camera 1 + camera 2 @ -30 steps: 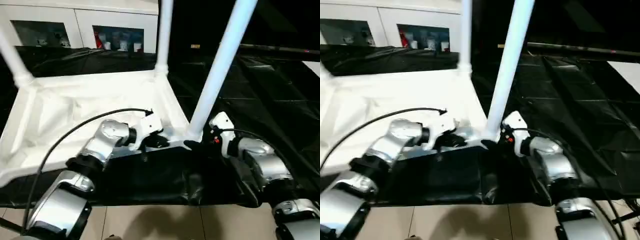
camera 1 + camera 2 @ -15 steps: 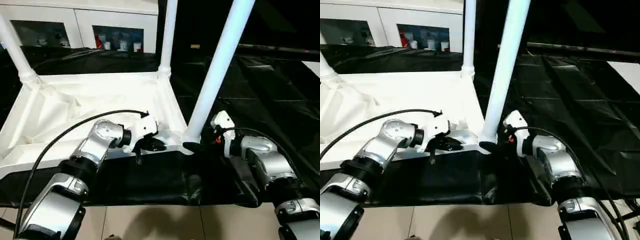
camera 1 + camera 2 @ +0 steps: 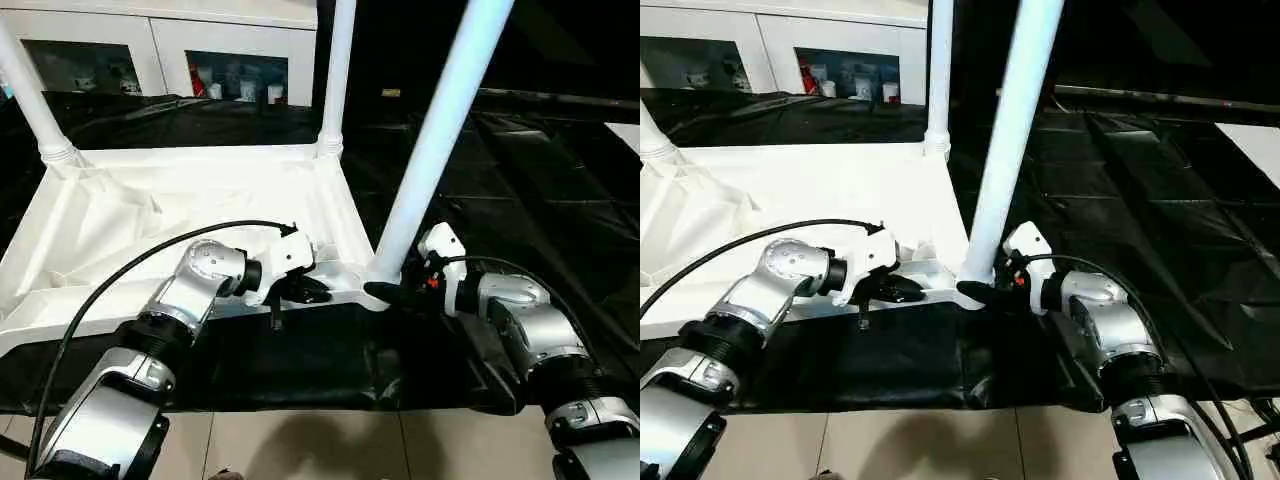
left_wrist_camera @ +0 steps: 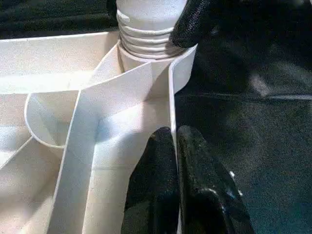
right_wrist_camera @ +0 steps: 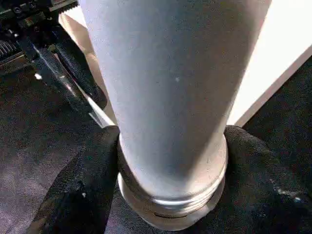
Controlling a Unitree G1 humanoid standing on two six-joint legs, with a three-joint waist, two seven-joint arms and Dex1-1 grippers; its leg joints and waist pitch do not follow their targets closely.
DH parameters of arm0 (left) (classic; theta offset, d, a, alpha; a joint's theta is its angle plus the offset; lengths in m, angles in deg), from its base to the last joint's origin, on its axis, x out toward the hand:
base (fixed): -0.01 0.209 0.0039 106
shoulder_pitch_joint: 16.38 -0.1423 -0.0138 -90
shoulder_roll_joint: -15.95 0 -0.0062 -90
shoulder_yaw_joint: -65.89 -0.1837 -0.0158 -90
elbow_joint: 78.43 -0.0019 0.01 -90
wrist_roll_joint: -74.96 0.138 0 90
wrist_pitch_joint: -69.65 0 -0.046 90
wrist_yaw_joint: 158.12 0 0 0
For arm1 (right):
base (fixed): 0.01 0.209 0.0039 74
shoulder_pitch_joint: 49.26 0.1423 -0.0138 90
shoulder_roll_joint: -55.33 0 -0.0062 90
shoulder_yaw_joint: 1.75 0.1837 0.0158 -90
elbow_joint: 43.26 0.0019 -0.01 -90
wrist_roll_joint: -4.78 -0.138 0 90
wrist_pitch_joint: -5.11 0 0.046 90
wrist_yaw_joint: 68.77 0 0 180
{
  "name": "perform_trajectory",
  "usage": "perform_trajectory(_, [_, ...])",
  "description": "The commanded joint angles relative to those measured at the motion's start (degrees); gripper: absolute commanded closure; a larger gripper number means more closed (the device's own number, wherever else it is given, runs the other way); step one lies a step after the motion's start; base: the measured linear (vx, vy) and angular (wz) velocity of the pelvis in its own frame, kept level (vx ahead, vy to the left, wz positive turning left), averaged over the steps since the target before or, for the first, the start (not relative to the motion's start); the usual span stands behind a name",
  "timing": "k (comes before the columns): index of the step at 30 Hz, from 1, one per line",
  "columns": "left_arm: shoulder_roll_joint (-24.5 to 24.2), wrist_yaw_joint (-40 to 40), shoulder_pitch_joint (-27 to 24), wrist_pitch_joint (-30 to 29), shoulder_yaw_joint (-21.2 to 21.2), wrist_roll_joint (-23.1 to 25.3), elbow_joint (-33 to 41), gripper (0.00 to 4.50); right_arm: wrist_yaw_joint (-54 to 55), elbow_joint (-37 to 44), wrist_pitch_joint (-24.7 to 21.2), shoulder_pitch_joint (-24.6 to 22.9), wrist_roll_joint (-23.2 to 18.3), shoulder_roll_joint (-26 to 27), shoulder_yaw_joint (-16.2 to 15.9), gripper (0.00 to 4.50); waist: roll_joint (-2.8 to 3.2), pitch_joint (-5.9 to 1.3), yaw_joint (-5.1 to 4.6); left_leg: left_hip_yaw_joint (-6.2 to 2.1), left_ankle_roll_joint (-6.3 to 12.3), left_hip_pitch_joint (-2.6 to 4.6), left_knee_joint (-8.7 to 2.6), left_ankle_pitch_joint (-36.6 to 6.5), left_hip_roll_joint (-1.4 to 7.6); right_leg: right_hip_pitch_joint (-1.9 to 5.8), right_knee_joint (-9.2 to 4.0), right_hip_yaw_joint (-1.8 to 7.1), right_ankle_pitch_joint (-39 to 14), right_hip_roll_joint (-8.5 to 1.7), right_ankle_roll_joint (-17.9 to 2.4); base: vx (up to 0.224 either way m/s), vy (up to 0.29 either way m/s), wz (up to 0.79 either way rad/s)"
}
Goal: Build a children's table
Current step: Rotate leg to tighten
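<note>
Grippers flank corner leg (image 3: 432, 150): right gripper (image 5: 165, 195) clasps its base

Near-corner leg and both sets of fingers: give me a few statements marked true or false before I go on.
1. The children's table lies underside up. True.
2. The right gripper has its fingers either side of the near leg at its base. True.
3. The left gripper holds a loose leg. False: its fingers pinch the tabletop's near rim.
4. The near leg lies flat on the black cloth. False: it stands in its corner socket.
</note>
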Motion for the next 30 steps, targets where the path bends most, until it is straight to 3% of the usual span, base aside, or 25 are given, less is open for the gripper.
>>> perform_trajectory(1, [-0.28,-1.14,-1.49,-1.13,-2.31,1.66,-0.88,4.50,-0.65,-0.11,0.11,0.37,-0.38,0.49,-0.15,1.70,-0.11,-3.56,0.15,0.28,4.01,0.00,-3.34,-7.17,1.26,3.33,-3.25,2.44,-4.18,-3.11,-14.80,0.000,0.000,0.00])
perform_trajectory(5, [-0.22,-0.79,-1.78,-2.11,-2.59,1.99,-0.65,4.50,2.06,-0.45,0.13,-0.41,-0.80,1.60,0.94,1.75,-0.05,-3.49,0.02,0.23,3.58,-0.07,-3.44,-7.44,1.26,3.30,-3.29,2.45,-4.65,-3.09,-14.67,0.000,0.000,0.00])
perform_trajectory(8, [1.25,2.45,-1.17,-3.65,-2.21,2.51,-1.69,4.50,10.44,-2.50,0.89,-0.27,0.50,3.52,2.72,1.75,-0.10,-3.27,-0.29,0.20,2.34,0.00,-3.65,-8.96,1.21,3.03,-3.74,2.51,-8.58,-3.18,-13.74,0.000,0.000,0.00])
perform_trajectory(9, [3.78,7.73,0.09,-5.39,-1.34,2.99,-3.38,4.50,19.28,-4.25,1.42,-0.13,0.78,6.53,5.08,1.76,-0.10,-3.27,-0.35,0.16,1.98,0.01,-3.69,-9.52,1.21,3.06,-3.88,2.51,-9.92,-3.23,-13.40,0.000,0.000,0.00])
perform_trajectory(10, [3.78,7.73,0.09,-5.39,-1.34,2.99,-3.38,4.50,19.28,-4.25,1.42,-0.13,0.78,6.53,5.08,1.76,0.13,-3.16,-0.53,0.22,0.95,0.38,-3.81,-11.13,1.27,2.61,-4.29,2.61,-12.81,-3.29,-12.78,0.000,0.000,0.00])
perform_trajectory(11, [5.58,10.91,1.04,-6.46,-0.91,3.23,-4.61,4.50,25.43,-5.49,0.83,0.12,0.50,8.75,6.88,1.76,-0.03,-3.24,-0.51,0.07,0.64,0.34,-3.86,-11.76,1.22,2.82,-4.41,2.50,-14.38,-3.23,-12.03,0.000,0.000,0.00])
perform_trajectory(14, [11.15,20.82,4.30,-8.98,0.02,4.14,-8.73,4.50,39.58,-8.88,0.44,0.98,-0.03,15.05,10.21,1.77,0.10,-3.17,-0.83,-0.08,-0.84,0.41,-4.13,-13.08,1.10,2.45,-4.73,2.52,-17.32,-3.19,-10.52,0.000,0.000,0.00])
perform_trajectory(15, [12.06,22.23,4.81,-9.30,0.12,4.23,-9.39,4.50,41.15,-9.37,0.43,1.17,-0.19,16.11,10.56,1.77,0.43,-3.23,-0.87,-0.13,-1.00,0.37,-4.15,-13.23,1.04,2.43,-4.71,2.56,-17.11,-3.14,-10.43,0.000,0.000,0.00])
perform_trajectory(16, [13.43,24.10,5.51,-9.78,0.14,4.33,-10.19,4.50,43.07,-10.10,0.72,1.57,0.10,17.65,10.33,1.77,0.20,-3.34,-0.93,-0.06,-0.79,0.40,-4.08,-12.95,1.03,2.43,-4.75,2.56,-15.45,-3.08,-10.44,0.000,0.000,0.00])
perform_trajectory(18, [14.91,25.10,6.06,-10.36,-0.04,4.31,-10.57,4.50,43.18,-10.35,2.49,1.84,1.46,19.06,8.57,1.77,0.33,-3.38,-0.96,-0.03,-0.21,0.16,-4.01,-12.94,0.91,2.62,-4.67,2.47,-12.68,-2.93,-10.79,0.000,0.000,0.00])
perform_trajectory(20, [15.41,24.73,6.13,-10.09,-0.24,4.20,-10.58,4.50,42.31,-10.02,3.11,1.85,2.01,19.63,7.53,1.77,0.17,-3.42,-0.89,-0.05,0.59,0.05,-4.03,-13.05,0.82,2.77,-4.75,2.40,-12.86,-2.92,-10.48,0.000,0.000,0.00])
perform_trajectory(21, [15.84,24.06,6.16,-9.65,-0.38,4.39,-10.67,4.50,40.26,-9.31,4.38,1.78,2.54,20.22,6.41,1.42,0.60,-3.43,-0.81,-0.08,0.70,0.03,-4.02,-12.93,0.79,2.81,-4.74,2.42,-12.72,-2.98,-10.48,0.000,0.000,0.00])
perform_trajectory(22, [15.84,24.06,6.16,-9.65,-0.38,4.39,-10.67,4.50,40.26,-9.31,4.38,1.78,2.54,20.22,6.41,1.22,0.35,-3.43,-0.86,-0.05,0.93,-0.07,-4.00,-12.67,0.82,2.83,-4.79,2.44,-12.32,-2.95,-10.43,0.000,0.000,0.00])
perform_trajectory(24, [15.76,22.88,6.05,-8.95,-0.49,4.69,-10.76,4.50,37.72,-8.23,5.71,1.72,2.71,20.15,5.84,1.05,0.43,-3.42,-0.83,-0.12,1.26,-0.11,-4.10,-12.64,0.92,2.90,-4.75,2.38,-12.00,-2.98,-10.67,0.000,0.000,0.00])
perform_trajectory(30, [12.52,17.36,4.42,-6.11,-1.31,4.53,-9.93,4.50,30.36,-5.37,5.65,1.45,2.88,13.78,4.81,0.60,0.25,-3.55,-0.83,-0.13,2.15,-0.18,-3.95,-11.69,0.97,3.16,-4.53,2.34,-9.94,-2.97,-11.51,0.000,0.000,0.00])
